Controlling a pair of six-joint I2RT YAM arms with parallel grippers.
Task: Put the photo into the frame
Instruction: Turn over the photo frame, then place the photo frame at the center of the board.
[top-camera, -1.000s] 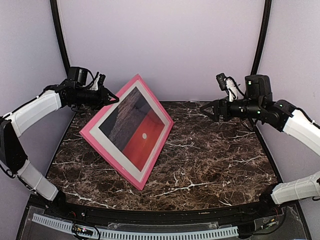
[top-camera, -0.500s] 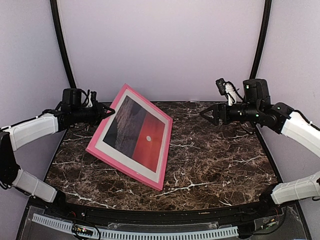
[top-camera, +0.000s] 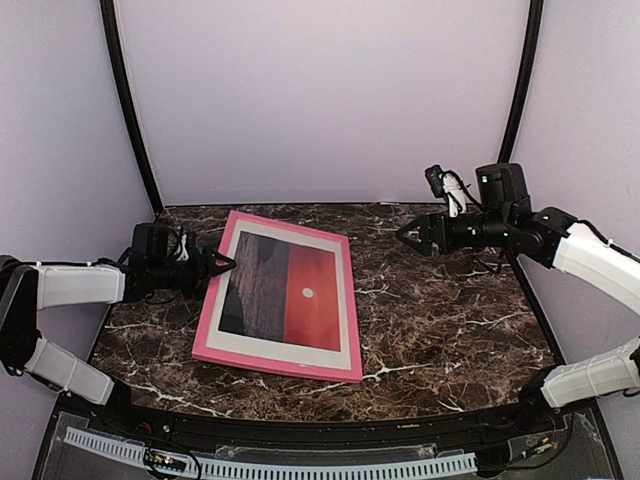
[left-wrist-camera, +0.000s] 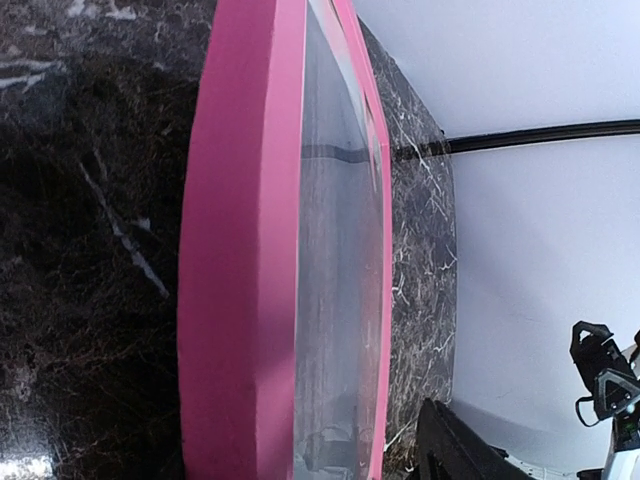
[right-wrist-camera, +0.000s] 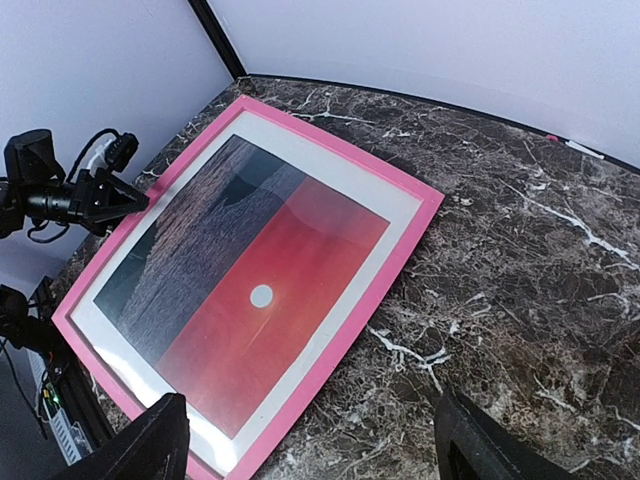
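Observation:
The pink frame (top-camera: 206, 325) lies tilted and face up, its left side raised, on the marble table, left of centre. Inside it, behind a white mat (top-camera: 346, 290), shows the photo (top-camera: 300, 295) with its red sky, white sun and dark sea. My left gripper (top-camera: 222, 265) sits low at the frame's left rail (left-wrist-camera: 240, 250), open and holding nothing; only one of its fingers (left-wrist-camera: 455, 450) shows in the left wrist view. My right gripper (top-camera: 410, 238) hovers open above the table, right of the frame (right-wrist-camera: 400, 235), looking down on the photo (right-wrist-camera: 250, 290).
Dark marble table (top-camera: 450, 320) stretches right of the frame. Black enclosure posts (top-camera: 130, 110) stand at the back corners, with pale walls behind. The left gripper (right-wrist-camera: 120, 197) also shows in the right wrist view.
The frame came down from standing tilted on its lower edge to nearly flat, its left side still raised. My left gripper dropped with its upper corner and opened, letting go. The right arm barely shifted.

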